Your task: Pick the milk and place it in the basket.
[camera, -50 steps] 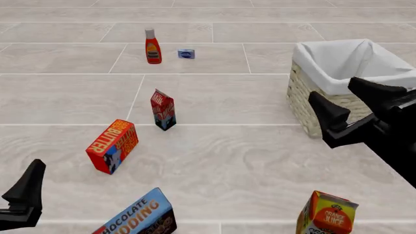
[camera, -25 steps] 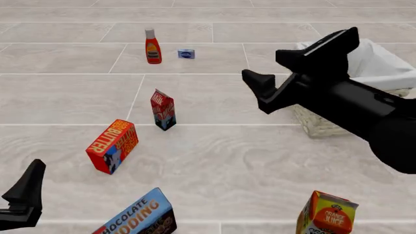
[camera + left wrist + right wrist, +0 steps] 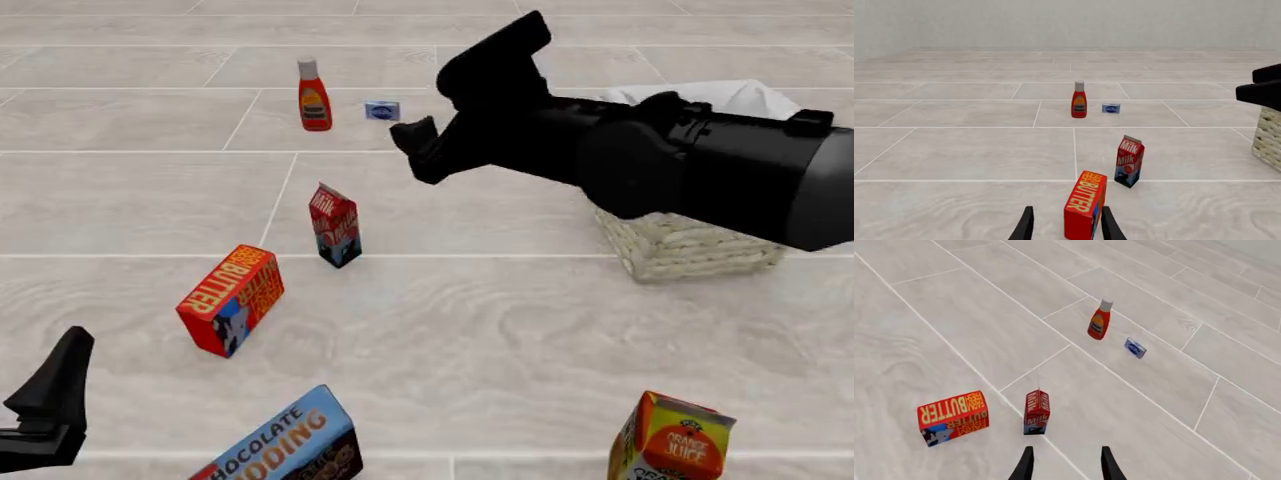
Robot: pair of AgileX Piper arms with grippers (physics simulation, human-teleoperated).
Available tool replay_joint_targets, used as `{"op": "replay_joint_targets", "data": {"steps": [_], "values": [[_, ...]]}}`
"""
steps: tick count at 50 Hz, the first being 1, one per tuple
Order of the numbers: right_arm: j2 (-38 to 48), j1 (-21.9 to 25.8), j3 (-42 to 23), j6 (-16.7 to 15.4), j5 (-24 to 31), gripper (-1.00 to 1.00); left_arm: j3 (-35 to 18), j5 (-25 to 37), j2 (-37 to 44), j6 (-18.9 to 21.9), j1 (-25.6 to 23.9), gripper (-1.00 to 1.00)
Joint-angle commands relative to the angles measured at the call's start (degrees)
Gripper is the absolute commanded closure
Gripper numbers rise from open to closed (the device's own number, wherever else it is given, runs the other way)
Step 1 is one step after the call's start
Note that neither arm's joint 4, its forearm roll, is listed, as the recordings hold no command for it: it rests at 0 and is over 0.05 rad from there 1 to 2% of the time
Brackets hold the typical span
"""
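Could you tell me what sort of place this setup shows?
Probably a simulated grocery-sorting tabletop with a pale tile-patterned surface: packaged foods such as the milk, a butter box and a juice carton stand scattered near a lined wicker basket.

On the tabletop [image 3: 534, 340] stand one milk carton [image 3: 334, 225], one butter box [image 3: 230, 299], one chocolate pudding box [image 3: 283, 445], one orange juice carton [image 3: 671, 440], one red sauce bottle [image 3: 314, 96], one small blue packet [image 3: 383, 110] and one wicker basket [image 3: 681, 245]. That makes two cartons, two boxes, one bottle, one packet, one basket. Two robot grippers show: the left gripper [image 3: 54, 405] and the right gripper [image 3: 461, 105].
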Motion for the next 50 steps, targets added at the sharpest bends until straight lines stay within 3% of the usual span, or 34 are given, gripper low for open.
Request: {"op": "replay_joint_targets", "data": {"steps": [1, 11, 27, 33, 50], "values": [[9.03, 1.59, -11.65, 0.15, 7.47, -1.00, 0.00, 0.00, 0.00, 0.01, -0.01, -1.00], [17.98, 2.47, -21.80, -1.80, 13.87, -1.00, 0.00, 0.00, 0.00, -0.02, 0.00, -1.00], [28.40, 2.04, -34.06, -1.13, 18.91, -1.00, 0.00, 0.00, 0.00, -0.01, -0.01, -1.00], [32.23, 2.28, -38.97, 1.53, 20.63, -1.00, 0.00, 0.00, 0.00, 0.00, 0.00, -1.00], [39.33, 2.99, -45.49, 3.31, 21.40, -1.00, 0.00, 0.00, 0.00, -0.01, 0.00, -1.00]]}}
